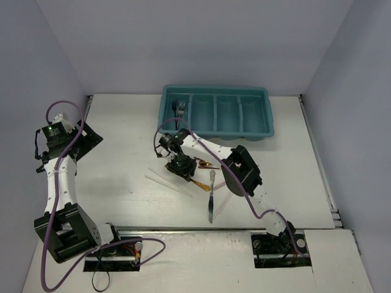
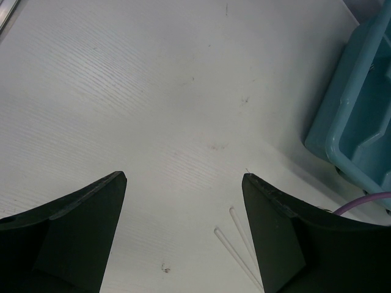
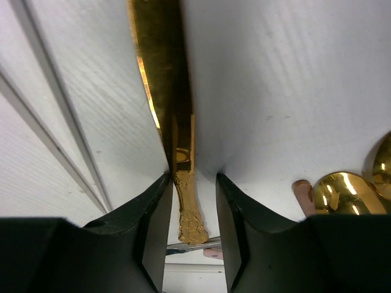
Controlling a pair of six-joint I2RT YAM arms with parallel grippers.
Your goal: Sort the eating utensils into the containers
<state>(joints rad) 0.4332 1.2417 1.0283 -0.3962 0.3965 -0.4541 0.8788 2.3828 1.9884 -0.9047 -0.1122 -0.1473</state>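
The white wood-grain table [image 1: 122,134] carries a teal-blue rectangular plastic cutlery tray [image 1: 214,89] at its far side. Near the middle, outside the tray, lie two thin clear sticks [image 1: 162,179], a gold metal knife [image 3: 160,73], a gold spoon [image 3: 342,192] and a silver utensil [image 1: 211,201].

White table [image 1: 122,122], pale lavender walls [image 1: 201,36], seemingly even light

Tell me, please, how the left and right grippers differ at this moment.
The left gripper stands wide open and holds nothing. The right gripper is much narrower and straddles the gold knife at its handle, with a slight gap showing. The left one is near the left edge of the table, away from the utensils, while the right one is mid-table among them. Both have black fingers and point down at the table.
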